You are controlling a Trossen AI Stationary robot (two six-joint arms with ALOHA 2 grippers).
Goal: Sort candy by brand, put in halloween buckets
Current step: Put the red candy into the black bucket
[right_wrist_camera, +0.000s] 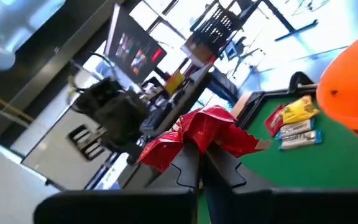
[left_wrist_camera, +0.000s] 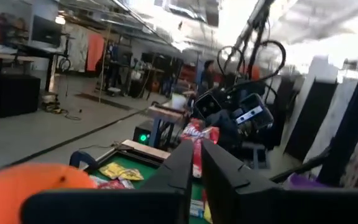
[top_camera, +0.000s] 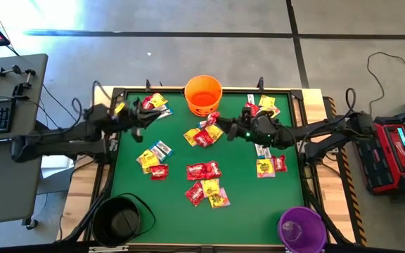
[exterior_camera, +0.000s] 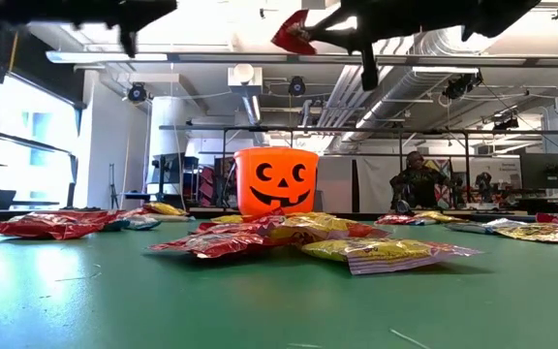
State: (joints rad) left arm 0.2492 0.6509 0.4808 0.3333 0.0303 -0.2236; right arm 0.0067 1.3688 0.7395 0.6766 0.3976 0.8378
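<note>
The right gripper (right_wrist_camera: 201, 158) was above the green table (top_camera: 245, 204), just beside the orange bucket (top_camera: 202, 95); its fingers were closed on a red candy packet (right_wrist_camera: 197, 134), which hung in the air and did not touch the table; in the low view this packet (exterior_camera: 294, 37) showed high above the orange bucket (exterior_camera: 276, 180). The left gripper (top_camera: 140, 114) hovered over the far left part of the table, near a small group of yellow and red packets (top_camera: 153, 102); its fingers (left_wrist_camera: 182, 165) stood very narrow, almost touching, and held nothing that I could see. Most of the candy (top_camera: 206, 184) lay loose on the table, in the middle and on the right side; red, yellow and white-with-blue packets were mixed together. The black bucket (top_camera: 118, 220) stood at the near left corner; the purple bucket (top_camera: 302, 228) stood at the near right corner.
</note>
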